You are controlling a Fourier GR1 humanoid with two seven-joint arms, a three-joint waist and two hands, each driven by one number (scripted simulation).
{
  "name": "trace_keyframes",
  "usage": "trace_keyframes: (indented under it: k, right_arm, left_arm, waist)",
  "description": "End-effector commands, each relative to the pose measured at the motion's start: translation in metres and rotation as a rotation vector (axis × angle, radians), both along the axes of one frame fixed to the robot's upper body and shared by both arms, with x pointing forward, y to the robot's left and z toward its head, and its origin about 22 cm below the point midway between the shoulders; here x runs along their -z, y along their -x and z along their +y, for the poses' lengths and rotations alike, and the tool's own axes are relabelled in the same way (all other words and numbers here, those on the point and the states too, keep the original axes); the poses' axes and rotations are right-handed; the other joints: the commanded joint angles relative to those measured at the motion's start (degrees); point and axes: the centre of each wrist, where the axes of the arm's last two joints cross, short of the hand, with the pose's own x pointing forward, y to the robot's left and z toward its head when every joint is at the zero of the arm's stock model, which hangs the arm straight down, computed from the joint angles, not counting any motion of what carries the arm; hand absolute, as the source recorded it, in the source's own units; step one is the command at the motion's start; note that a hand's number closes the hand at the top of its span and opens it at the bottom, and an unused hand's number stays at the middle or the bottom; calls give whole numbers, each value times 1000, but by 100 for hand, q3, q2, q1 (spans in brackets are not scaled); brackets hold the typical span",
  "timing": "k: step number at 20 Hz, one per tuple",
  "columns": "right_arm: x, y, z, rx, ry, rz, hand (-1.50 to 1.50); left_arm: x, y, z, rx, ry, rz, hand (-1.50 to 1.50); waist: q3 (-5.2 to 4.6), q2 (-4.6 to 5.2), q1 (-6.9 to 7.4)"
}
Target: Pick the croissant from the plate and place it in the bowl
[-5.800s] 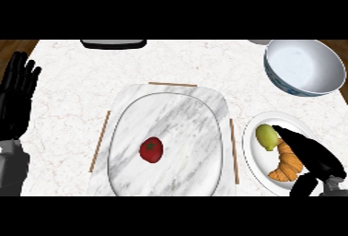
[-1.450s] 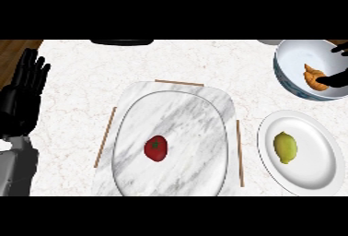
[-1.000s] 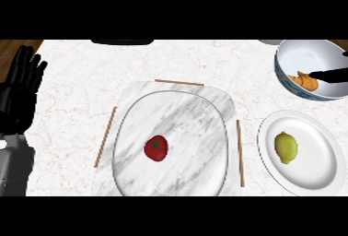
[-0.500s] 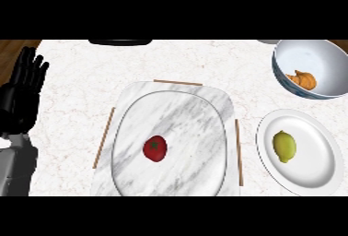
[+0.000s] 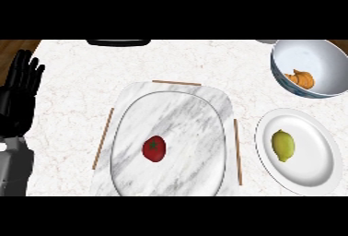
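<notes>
The orange croissant (image 5: 300, 79) lies inside the blue-rimmed white bowl (image 5: 326, 57) at the upper right, against its near-left wall. The white plate (image 5: 309, 173) at the right holds only a yellow-green lemon (image 5: 282, 145). My left hand (image 5: 18, 99) rests at the far left edge, fingers straight and pointing up, holding nothing. My right hand does not show in the head view.
A large marble oval platter (image 5: 183, 124) sits on a marble board with wooden edge strips in the middle, a red tomato (image 5: 154, 148) on it. A dark object (image 5: 119, 42) lies at the counter's far edge. The counter's wooden-floor side shows at the upper left.
My right hand, which was over the bowl with the croissant, has let go and drawn out of view. The croissant stays in the bowl. The left hand has barely moved.
</notes>
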Motion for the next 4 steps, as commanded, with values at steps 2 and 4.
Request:
trace_keyframes:
  k: [2, 4]
  right_arm:
    - [-2, 45, -28, -13, -4, -26, -150]
    - [-9, 62, -38, -26, -26, -28, -150]
  left_arm:
    - [7, 0, -14, 11, 16, -2, 0]
    - [9, 8, -2, 22, 8, 16, 0]
  waist:
    - [9, 5, -10]
    - [14, 1, 15]
